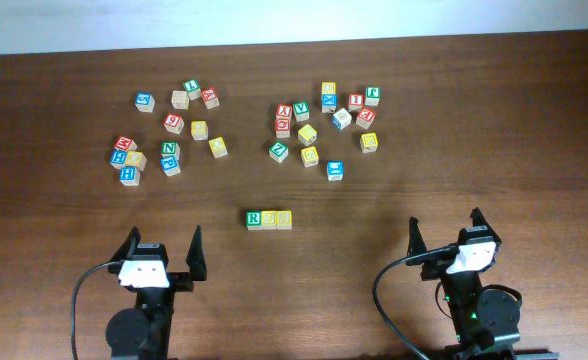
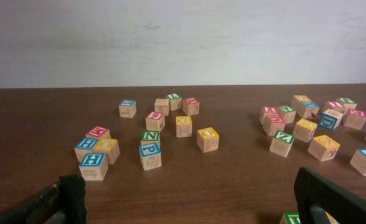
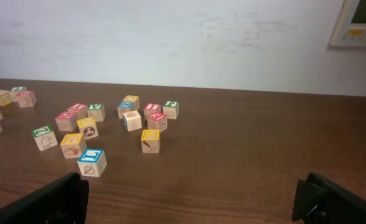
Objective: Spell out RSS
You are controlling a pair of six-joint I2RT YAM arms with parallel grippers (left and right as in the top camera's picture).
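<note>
A row of three letter blocks lies at the table's middle front: a green R block [image 1: 254, 218], then two yellow blocks [image 1: 269, 218] [image 1: 284, 218] touching it on the right. The green R block's corner shows in the left wrist view [image 2: 292, 218]. My left gripper [image 1: 162, 252] is open and empty near the front edge, left of the row. My right gripper [image 1: 444, 233] is open and empty at the front right. Both sets of fingers frame bare wood in the wrist views [image 2: 189, 199] [image 3: 189, 202].
Two clusters of loose letter blocks lie farther back: a left cluster [image 1: 169, 130] and a right cluster [image 1: 324, 125]. A blue-topped block [image 3: 92, 162] is the nearest one to my right gripper. A pale wall stands behind the table.
</note>
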